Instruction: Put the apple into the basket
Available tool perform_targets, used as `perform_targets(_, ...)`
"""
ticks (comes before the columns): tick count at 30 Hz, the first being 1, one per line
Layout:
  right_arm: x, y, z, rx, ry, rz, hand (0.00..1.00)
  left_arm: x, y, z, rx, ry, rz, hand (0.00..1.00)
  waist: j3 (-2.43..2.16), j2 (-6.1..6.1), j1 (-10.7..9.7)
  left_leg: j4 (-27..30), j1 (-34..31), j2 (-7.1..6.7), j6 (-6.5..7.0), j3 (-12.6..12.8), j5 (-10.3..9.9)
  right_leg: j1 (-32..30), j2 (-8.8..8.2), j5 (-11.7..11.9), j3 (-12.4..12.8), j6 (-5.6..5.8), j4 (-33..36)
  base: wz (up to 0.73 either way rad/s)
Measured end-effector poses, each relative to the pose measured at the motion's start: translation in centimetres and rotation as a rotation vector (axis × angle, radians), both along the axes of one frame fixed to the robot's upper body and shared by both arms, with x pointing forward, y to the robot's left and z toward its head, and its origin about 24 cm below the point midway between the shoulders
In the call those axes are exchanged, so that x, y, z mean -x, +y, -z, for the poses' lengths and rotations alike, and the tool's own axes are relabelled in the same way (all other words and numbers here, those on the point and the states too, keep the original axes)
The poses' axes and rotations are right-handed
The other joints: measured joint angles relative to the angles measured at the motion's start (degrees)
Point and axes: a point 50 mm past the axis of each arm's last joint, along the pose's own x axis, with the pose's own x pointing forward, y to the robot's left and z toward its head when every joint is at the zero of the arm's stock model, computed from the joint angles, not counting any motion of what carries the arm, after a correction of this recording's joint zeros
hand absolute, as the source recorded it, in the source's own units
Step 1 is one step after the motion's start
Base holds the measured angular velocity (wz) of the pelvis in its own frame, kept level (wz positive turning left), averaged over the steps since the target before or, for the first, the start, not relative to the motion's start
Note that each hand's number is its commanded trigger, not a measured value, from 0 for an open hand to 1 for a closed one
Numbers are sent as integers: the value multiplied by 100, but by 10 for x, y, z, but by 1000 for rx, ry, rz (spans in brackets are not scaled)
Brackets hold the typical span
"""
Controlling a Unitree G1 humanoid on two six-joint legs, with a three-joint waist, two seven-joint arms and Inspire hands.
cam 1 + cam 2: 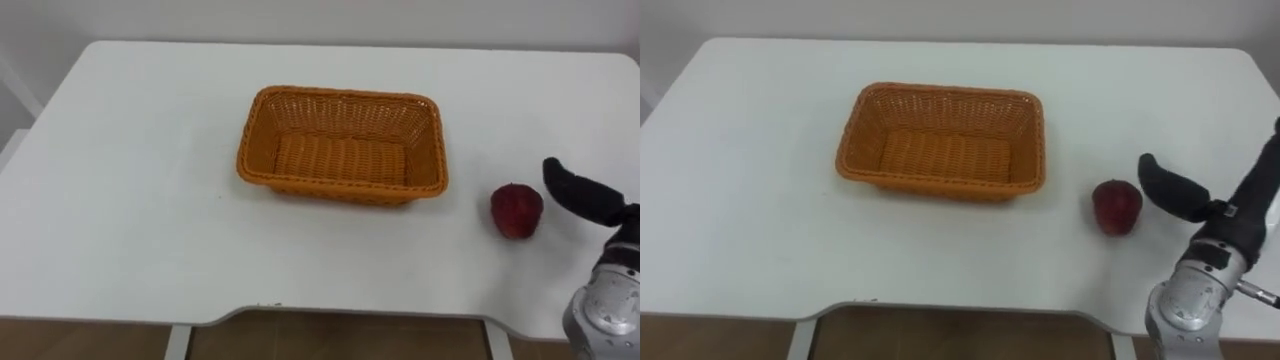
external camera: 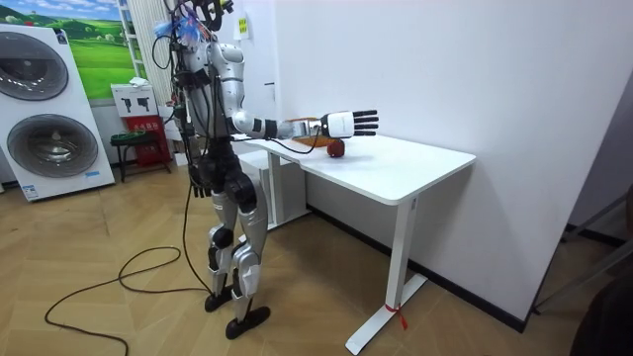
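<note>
A dark red apple (image 1: 517,210) (image 1: 1117,207) rests on the white table (image 1: 150,200), to the right of an empty orange wicker basket (image 1: 342,145) (image 1: 943,142). My right hand (image 1: 590,200) (image 1: 1205,200) hovers just right of the apple, a small gap apart, with its dark fingers straight and the thumb pointing toward the fruit. In the room view the right hand (image 2: 352,123) reaches out over the table with spread fingers, above the apple (image 2: 336,148). I stand at the table's long front edge.
The table's front edge (image 1: 330,318) runs close below the apple and basket. Wide bare tabletop lies left of the basket. In the room view a washing machine (image 2: 49,109) and a small stool (image 2: 134,148) stand behind me.
</note>
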Motion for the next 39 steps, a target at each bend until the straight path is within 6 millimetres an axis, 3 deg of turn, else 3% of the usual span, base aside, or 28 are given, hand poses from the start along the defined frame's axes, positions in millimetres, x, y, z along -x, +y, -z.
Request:
perform_targets(5, -2, 5, 6, -9, 44, -87, 0, 1, -1, 0, 22, 5, 5, 0, -6, 12, 1, 3, -9, 4, 0, 3, 0, 15, 4, 12, -10, -4, -20, 0)
perform_targets(13, 0, 11, 37, -61, 233, -225, 0, -2, -1, 0, 22, -1, 13, 0, -9, 20, 0, 3, -3, 2, 3, 0, 3, 17, -3, 17, -14, -2, -18, 0)
perform_targets(24, 6, 1, 53, -64, 330, -264, 0, -2, 1, 0, 17, 5, 18, 0, -2, -22, 10, -2, 110, 2, 2, -38, 3, 214, -9, 48, -72, 2, -110, 1)
perform_targets(25, 7, 1, 56, -61, 336, -268, 58, -1, 2, 0, 15, 6, 17, 0, -2, -36, 10, 3, 111, 3, 3, -44, 3, 218, -9, 49, -77, 0, -110, 4)
perform_targets(26, 7, 0, 58, -59, 343, -269, 71, -1, 2, 0, 15, 6, 17, 0, -3, -43, 10, 4, 111, 3, 2, -48, 3, 222, -10, 50, -84, 0, -108, 5)
perform_targets(27, 8, 0, 59, -51, 351, -272, 100, -1, 2, 0, 15, 6, 17, 0, -9, -50, 8, 5, 109, 1, 3, -65, 3, 229, -14, 50, -105, 0, -110, 10)
perform_targets(31, 11, -5, 66, 3, 410, -273, 100, 1, 5, -2, 7, 2, -10, 0, -57, -123, 6, 1, 111, -2, 1, -132, 1, 305, -8, 66, -179, 2, -198, 9)
perform_targets(39, 8, -24, 66, 0, 405, -173, 100, 0, 7, -3, 14, -8, -6, 0, -54, -107, -8, -10, 189, 3, 0, -150, -2, 396, 2, 73, -194, 6, -221, 0)
